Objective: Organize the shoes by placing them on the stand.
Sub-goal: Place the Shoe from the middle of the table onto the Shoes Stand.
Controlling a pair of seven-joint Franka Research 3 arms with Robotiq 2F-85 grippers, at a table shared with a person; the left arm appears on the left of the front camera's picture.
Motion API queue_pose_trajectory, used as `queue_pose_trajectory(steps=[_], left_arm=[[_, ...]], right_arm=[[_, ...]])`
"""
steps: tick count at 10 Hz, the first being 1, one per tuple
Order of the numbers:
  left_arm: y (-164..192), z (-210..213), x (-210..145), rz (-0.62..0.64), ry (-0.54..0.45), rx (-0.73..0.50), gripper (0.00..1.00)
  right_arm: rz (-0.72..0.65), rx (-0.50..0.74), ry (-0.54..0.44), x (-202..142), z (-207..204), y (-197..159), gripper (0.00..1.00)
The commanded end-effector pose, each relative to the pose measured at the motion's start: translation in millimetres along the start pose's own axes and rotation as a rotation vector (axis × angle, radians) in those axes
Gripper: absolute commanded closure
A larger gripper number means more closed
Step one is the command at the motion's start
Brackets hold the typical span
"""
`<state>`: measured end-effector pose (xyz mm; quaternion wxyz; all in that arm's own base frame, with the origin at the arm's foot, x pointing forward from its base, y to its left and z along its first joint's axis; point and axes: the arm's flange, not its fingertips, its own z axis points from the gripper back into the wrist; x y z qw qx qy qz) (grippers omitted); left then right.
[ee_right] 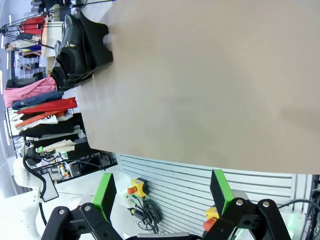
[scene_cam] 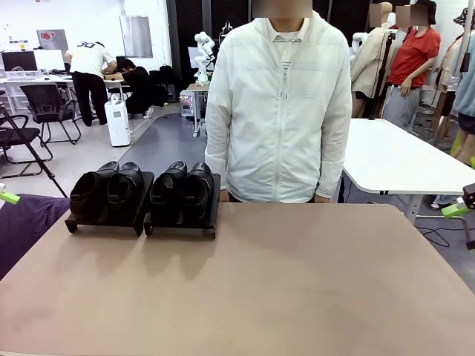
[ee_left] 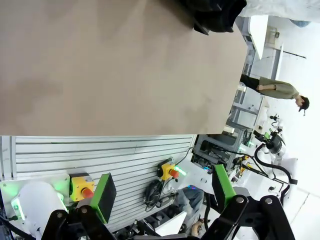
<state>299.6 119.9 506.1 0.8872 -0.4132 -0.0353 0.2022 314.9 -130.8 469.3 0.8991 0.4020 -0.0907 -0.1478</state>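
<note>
You have all four glossy black leather dress shoes (scene_cam: pixel 141 191) seated on two low matte-black sloped stands (scene_cam: pixel 178 227), one pair on each, toes toward you, at the far left of the tan surface (scene_cam: pixel 297 282). Your left gripper (ee_left: pixel 165 192) and right gripper (ee_right: pixel 162 192) are out at the left and right sides of the table, jaws wide apart, holding nothing.

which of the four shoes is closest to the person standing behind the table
The shoe at the right end of the row, on the right-hand stand. It sits just beside the person's jacket; the other three lie farther left.
</note>
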Motion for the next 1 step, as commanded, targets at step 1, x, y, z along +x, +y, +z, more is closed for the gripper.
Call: queue_pose_trajectory(steps=[1], left_arm=[[1.2, 3.2, -0.2, 0.004, 0.005, 0.008, 0.0]], right_arm=[[0.022, 0.002, 0.005, 0.3, 2.4, -2.1, 0.0]])
